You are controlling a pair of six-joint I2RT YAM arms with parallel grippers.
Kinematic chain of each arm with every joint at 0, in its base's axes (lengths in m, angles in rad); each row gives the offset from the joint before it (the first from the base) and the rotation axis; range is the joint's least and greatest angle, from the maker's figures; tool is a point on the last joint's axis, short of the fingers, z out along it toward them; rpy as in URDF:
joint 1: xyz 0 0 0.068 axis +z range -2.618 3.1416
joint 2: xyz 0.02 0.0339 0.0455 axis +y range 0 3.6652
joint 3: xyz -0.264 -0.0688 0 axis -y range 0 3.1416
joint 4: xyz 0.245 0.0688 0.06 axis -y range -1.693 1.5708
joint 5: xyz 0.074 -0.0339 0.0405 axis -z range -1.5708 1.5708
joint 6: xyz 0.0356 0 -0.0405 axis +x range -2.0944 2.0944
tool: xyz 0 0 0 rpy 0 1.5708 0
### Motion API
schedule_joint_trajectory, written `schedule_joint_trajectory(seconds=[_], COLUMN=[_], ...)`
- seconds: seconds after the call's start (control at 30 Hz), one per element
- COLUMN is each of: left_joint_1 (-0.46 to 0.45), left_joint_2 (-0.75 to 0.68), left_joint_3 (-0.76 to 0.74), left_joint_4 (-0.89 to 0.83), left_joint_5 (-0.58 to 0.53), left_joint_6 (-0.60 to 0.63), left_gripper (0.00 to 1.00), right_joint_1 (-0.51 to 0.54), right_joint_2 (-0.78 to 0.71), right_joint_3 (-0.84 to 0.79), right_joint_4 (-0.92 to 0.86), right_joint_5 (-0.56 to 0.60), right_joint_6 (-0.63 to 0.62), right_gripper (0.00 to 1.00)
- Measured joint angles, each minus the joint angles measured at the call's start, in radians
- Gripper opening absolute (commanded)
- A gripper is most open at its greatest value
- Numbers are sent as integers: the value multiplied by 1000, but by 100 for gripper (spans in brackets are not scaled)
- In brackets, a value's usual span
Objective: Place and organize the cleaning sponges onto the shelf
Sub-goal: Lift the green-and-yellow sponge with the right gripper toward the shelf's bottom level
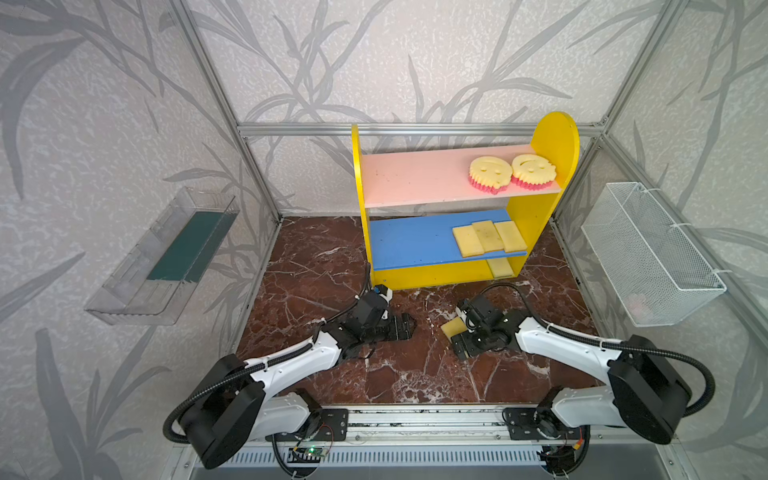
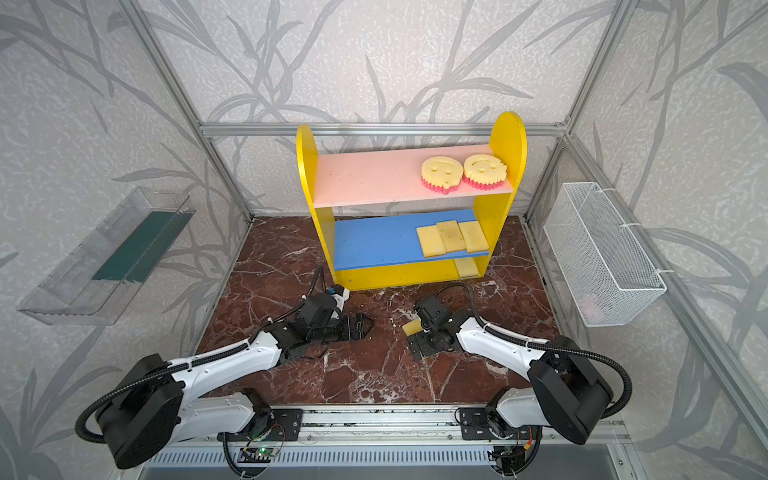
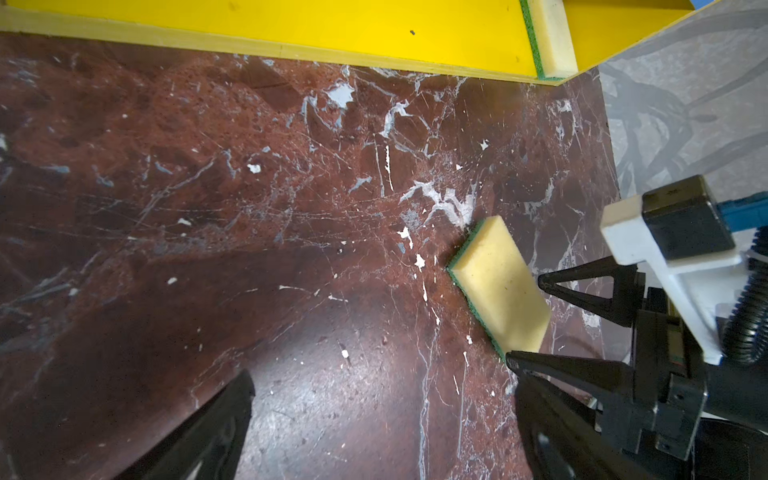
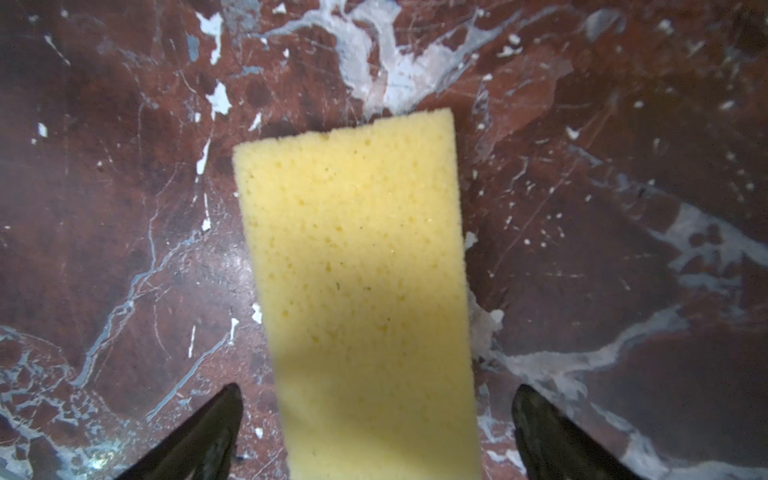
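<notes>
I had the right tool (image 4: 378,392) wide open, empty, straddling the sponge (image 4: 353,249) (long axis running out between the jaws).

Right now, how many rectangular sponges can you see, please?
5. Three rectangular sponges side by side on the blue board, one in the compartment beneath it, one on the table at the open right gripper. The arms could hide more.

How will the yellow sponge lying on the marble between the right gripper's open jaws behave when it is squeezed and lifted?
The green-backed sponge shows open pores, so it probably compresses and feels light. It lies flat, a rectangle, so it should not roll. Its rough foam likely will not slip from the right gripper.
</notes>
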Motion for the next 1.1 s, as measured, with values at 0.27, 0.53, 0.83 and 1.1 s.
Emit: schedule_joint_trajectory(seconds=[0.27,0.53,0.83,1.1], left_joint_1=[0,3,11,21], left_joint_2=[10,9,-19,-52], left_joint_3=[0,0,0,0], left_joint_4=[12,11,11,6], left_joint_5=[5,5,5,5], left_joint_6=[-1,0,0,5], left_gripper=[99,99,99,99], right_joint_1=[4,39,61,62], right_joint_2=[43,82,82,32], right_joint_3=[0,18,18,17], right_joint_4=[0,-11,-29,-31], right_joint_5=[5,55,71,87], right_joint_6=[30,54,76,96], right_gripper=[99,89,70,65])
